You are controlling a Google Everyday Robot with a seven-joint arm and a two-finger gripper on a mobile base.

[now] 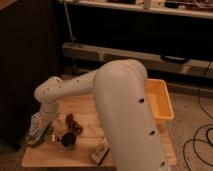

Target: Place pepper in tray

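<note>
The pepper [44, 137], a slender curved green shape, lies at the left edge of the wooden table [90, 112]. My gripper [38, 127] hangs down from the white arm's wrist [49, 94], right over the pepper's near end; contact is not clear. The tray [161, 100], an orange-yellow bin with raised walls, sits at the table's right side, partly hidden behind my thick white forearm [125, 115]. The gripper is far to the left of the tray.
A small dark cup [69, 140] stands just right of the pepper. A cluster of dark reddish pieces [73, 124] lies behind it. A small box-like item [100, 152] sits near the front edge. Dark shelving and cables lie behind and to the right.
</note>
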